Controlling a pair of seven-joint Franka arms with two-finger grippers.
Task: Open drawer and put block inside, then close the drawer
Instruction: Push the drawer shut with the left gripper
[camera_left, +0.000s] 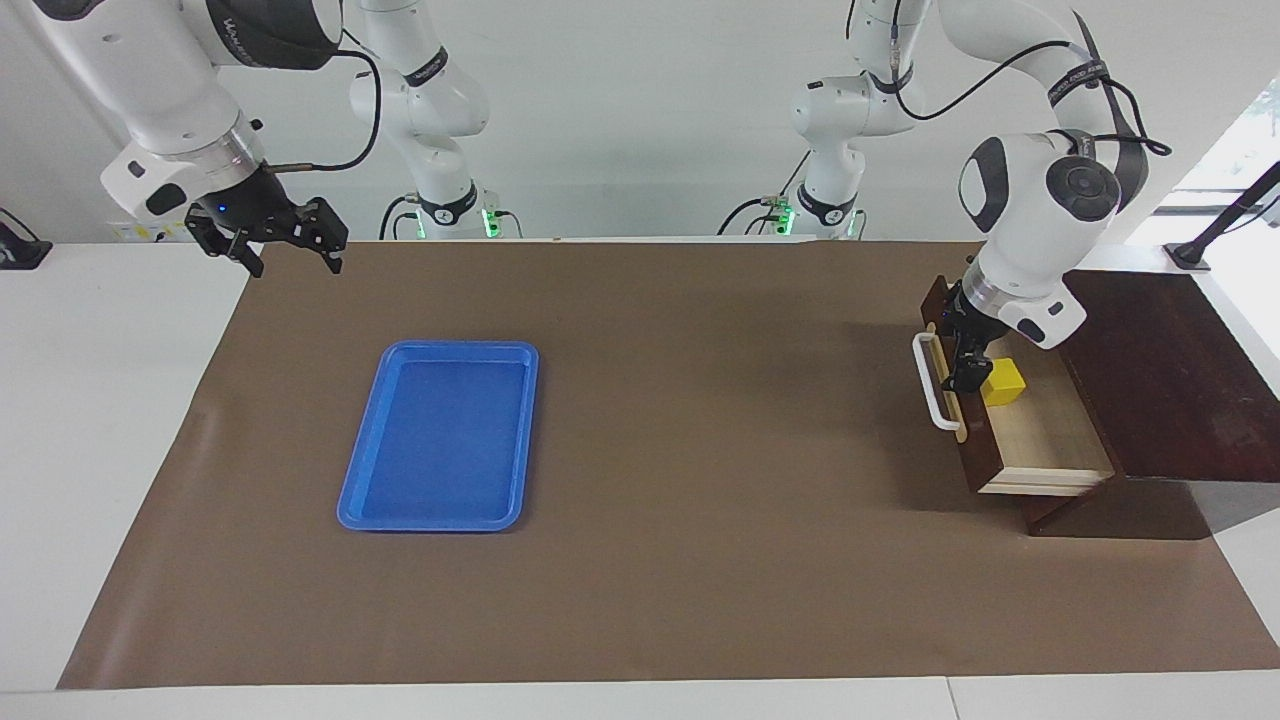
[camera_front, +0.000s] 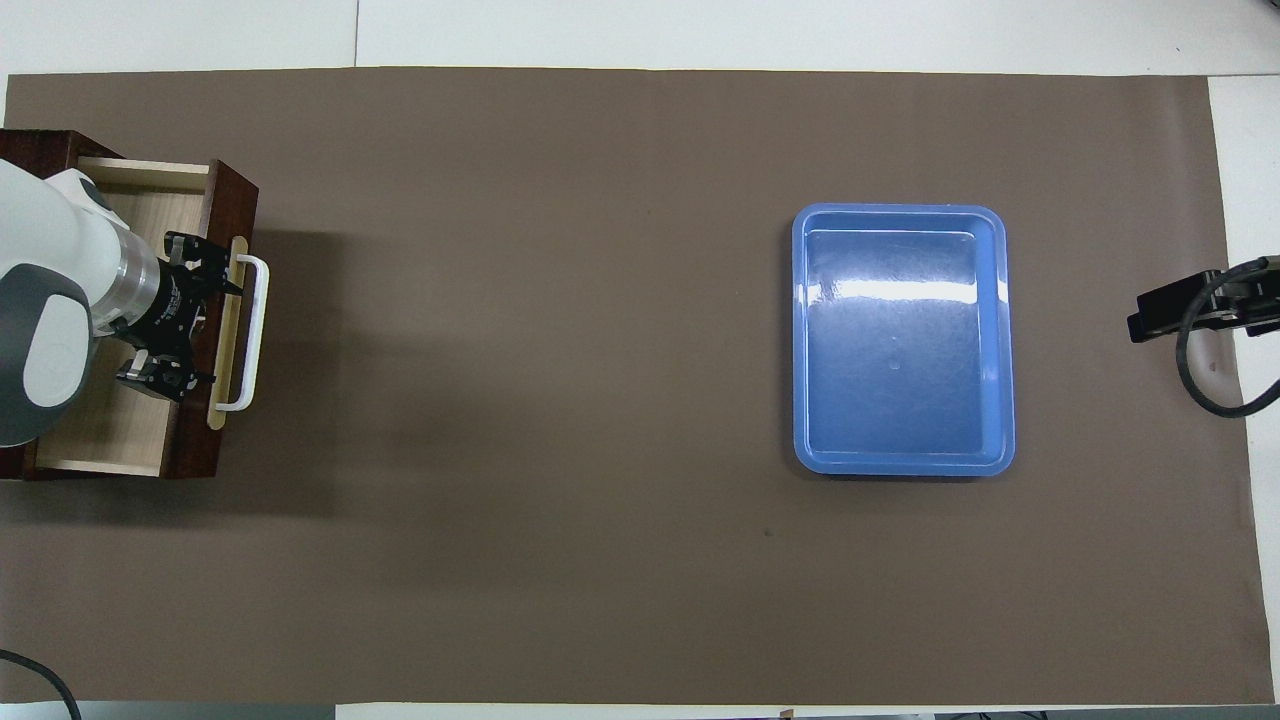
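Note:
The dark wooden drawer (camera_left: 1045, 440) is pulled out of its dark box (camera_left: 1165, 380) at the left arm's end of the table, and its pale interior shows. Its white bar handle (camera_left: 935, 385) faces the table's middle. The small yellow block (camera_left: 1003, 383) rests inside the drawer, just inside the drawer front. My left gripper (camera_left: 962, 362) is at the drawer front by the handle, open and not holding the block. In the overhead view the drawer (camera_front: 190, 440) and left gripper (camera_front: 175, 315) show, but the arm hides the block. My right gripper (camera_left: 290, 250) waits open above the table's edge at the right arm's end.
A blue rectangular tray (camera_left: 440, 435) lies empty on the brown mat (camera_left: 700, 450), toward the right arm's end; it also shows in the overhead view (camera_front: 903, 340). White tabletop borders the mat.

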